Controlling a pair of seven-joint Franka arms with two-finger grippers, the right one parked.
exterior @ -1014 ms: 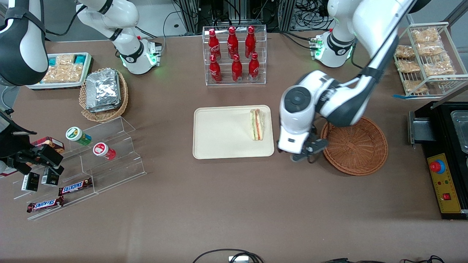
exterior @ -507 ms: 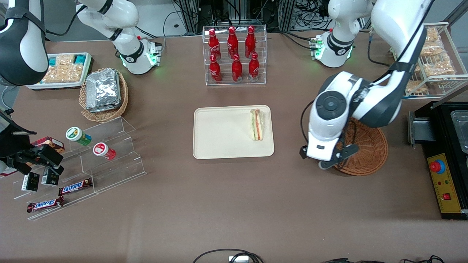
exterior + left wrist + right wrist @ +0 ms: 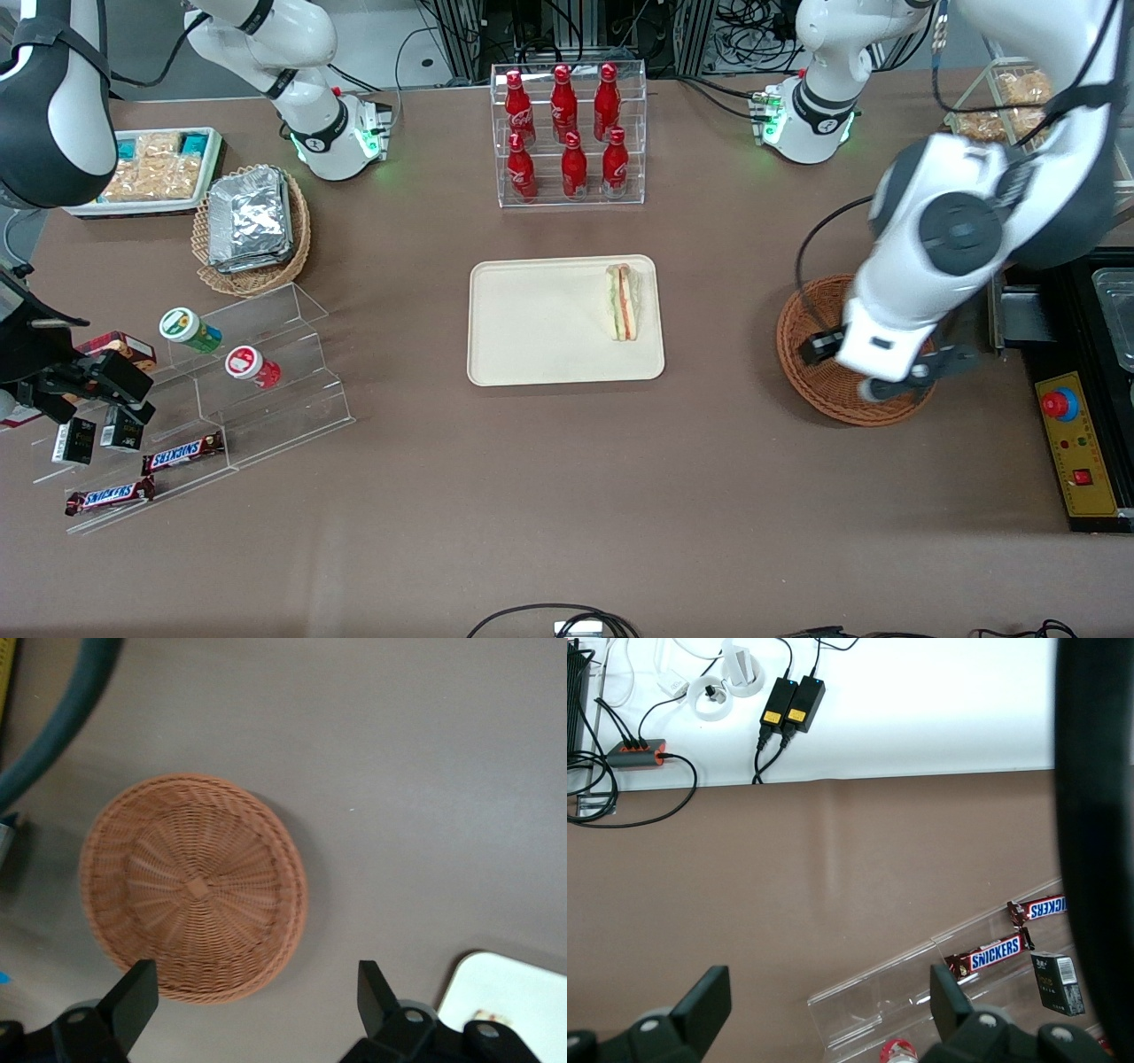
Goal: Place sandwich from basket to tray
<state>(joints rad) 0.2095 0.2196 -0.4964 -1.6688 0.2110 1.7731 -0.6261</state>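
Note:
The sandwich [image 3: 623, 301], a pale wedge with orange and green layers, lies on the cream tray [image 3: 540, 328] at the edge nearest the basket. The reddish-brown wicker basket [image 3: 811, 323] [image 3: 195, 886] has nothing in it. My left gripper [image 3: 886, 377] [image 3: 255, 983] hangs above the basket's rim on the side away from the front camera. It is open, with only basket rim and brown table between its fingers. The arm hides much of the basket in the front view. A corner of the tray [image 3: 523, 1001] shows in the left wrist view.
A clear rack of red bottles [image 3: 569, 133] stands farther from the camera than the tray. A black box with a red button [image 3: 1076, 443] and a wire rack of snack packs [image 3: 1019, 106] sit at the working arm's end. A tan basket of foil packets [image 3: 252, 226] and acrylic steps [image 3: 221, 390] lie toward the parked arm's end.
The left gripper has swung away from the tray's edge, across the basket toward the working arm's end. The sandwich has stayed on the tray.

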